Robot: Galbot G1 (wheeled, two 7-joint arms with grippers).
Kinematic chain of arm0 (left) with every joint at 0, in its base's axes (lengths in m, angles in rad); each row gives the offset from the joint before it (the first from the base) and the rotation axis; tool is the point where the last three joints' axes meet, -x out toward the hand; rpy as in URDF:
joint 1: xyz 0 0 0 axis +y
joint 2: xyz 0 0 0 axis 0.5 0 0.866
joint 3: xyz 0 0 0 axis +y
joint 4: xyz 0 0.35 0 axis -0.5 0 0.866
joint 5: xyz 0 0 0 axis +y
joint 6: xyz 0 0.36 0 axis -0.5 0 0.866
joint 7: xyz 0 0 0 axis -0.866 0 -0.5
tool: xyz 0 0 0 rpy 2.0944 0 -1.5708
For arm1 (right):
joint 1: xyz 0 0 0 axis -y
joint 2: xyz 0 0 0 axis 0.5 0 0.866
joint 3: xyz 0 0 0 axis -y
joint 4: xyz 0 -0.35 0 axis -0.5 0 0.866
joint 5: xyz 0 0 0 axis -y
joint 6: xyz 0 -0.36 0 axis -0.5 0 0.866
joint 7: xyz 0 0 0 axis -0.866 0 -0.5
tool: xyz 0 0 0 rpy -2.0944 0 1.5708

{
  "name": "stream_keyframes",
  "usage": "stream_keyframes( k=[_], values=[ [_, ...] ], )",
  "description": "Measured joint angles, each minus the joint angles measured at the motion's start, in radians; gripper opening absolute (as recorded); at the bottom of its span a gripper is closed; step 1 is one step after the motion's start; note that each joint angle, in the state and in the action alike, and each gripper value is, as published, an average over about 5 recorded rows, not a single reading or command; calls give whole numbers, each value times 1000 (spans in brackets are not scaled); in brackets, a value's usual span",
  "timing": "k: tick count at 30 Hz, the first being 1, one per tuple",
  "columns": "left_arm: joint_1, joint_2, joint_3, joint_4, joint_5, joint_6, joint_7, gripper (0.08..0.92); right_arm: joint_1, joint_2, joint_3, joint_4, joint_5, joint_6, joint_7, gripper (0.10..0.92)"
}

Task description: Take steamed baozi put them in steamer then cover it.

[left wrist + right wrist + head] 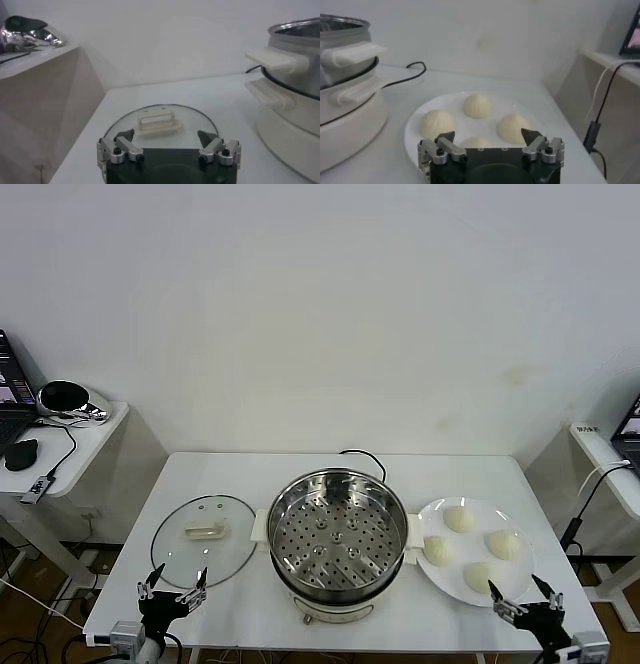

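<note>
shiny round steel steamer [337, 542] mid-table, uncovered; clear glass lid [204, 539] flat to its left; four cream-white buns [459, 519] on white plate [430, 572] to its right; left gripper [173, 590] and right gripper [523, 596] spread wide, empty, nearer than steamer.

White table [240, 474] carrying cover [203, 540] left, steamer [335, 544] centre, plate [478, 550] of baozi [459, 518] right.

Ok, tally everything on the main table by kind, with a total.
Steamed baozi: 4, all on the plate
Plate: 1
Steamer: 1, tray bare
Cover: 1, flat on the table
Total: 7
</note>
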Motion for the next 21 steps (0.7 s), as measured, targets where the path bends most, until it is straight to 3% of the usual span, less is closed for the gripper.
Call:
stream_keyframes(
  k=[5,12,21],
  values=[
    [2,-8,5,-9,-3,6,5,823,60,-97,16,-11,-79,-66,-86,823],
    [11,-24,7,-33,-8,17,13,823,215,-318,-4,-71,-247,-161,-314,823],
    [32,-43,1,-63,-4,18,14,823,588,-513,-271,-218,-472,-101,-674,823]
  ],
)
